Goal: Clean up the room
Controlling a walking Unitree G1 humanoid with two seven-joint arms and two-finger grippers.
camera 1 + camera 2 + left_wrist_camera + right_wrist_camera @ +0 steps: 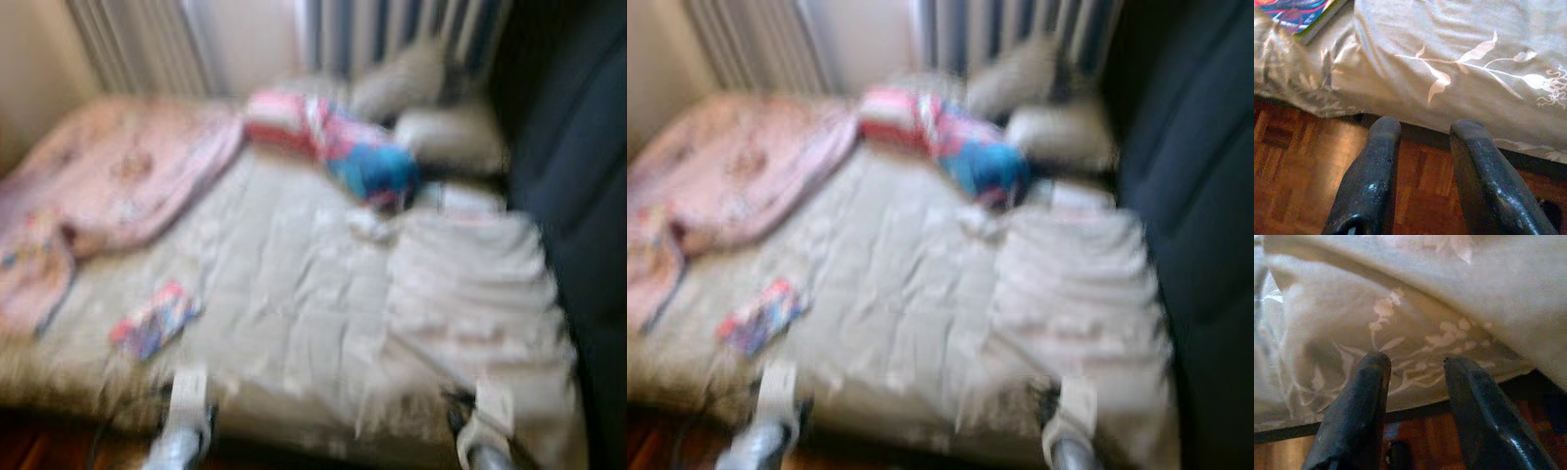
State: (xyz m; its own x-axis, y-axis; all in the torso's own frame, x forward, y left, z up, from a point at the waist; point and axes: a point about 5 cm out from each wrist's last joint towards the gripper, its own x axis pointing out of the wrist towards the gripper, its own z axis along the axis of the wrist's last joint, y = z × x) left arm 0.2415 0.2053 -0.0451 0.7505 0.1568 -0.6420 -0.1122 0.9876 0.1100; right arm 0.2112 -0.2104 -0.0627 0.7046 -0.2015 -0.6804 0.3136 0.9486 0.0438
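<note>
**Bed edge, both hands low**

Head views, blurred: colourful book [154,320] lies on the bed [294,284], just ahead of left hand [186,416]; right hand [480,421] well apart.

Left wrist: fingers [1371,181] spread, empty; book corner beyond.

Right wrist: fingers [1352,411] spread, facing bedspread [1415,323].

Pale beige cloth bedspread [1459,63] w/ woven leaf pattern: matt, slight sheen, creased. Reddish-brown wood parquet floor [1298,186]: glossy, reflective. Left gripper [1425,132] & right gripper [1413,363] fingers: black, smooth, semi-gloss. Pink quilted cloth blanket [127,176]: soft, matt. Colourful book cover [1298,14]: glossy.
</note>
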